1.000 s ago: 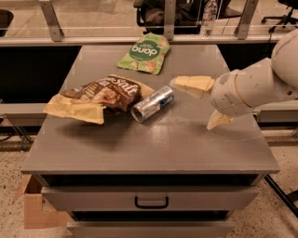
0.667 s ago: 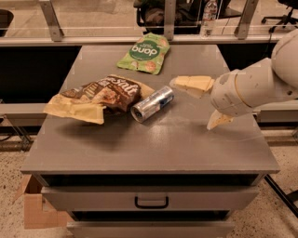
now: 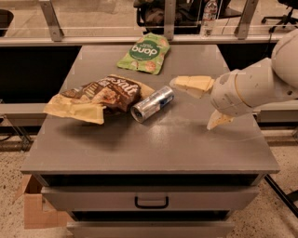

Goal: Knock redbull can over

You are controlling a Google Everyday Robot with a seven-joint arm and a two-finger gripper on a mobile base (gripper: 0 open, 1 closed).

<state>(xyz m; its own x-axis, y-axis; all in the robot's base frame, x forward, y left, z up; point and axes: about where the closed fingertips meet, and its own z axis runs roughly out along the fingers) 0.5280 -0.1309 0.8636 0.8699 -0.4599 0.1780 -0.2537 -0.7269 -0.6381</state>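
Observation:
The redbull can, blue and silver, lies on its side near the middle of the grey table, its silver end facing the front left. My gripper is to the right of the can, a short gap away, not touching it. Its two pale yellow fingers are spread wide: one finger points toward the can's far end, the other points down at the tabletop. Nothing is between them.
A brown and yellow snack bag lies just left of the can, touching or nearly touching it. A green snack bag lies at the back. A water bottle stands behind the table. A cardboard box sits on the floor, lower left.

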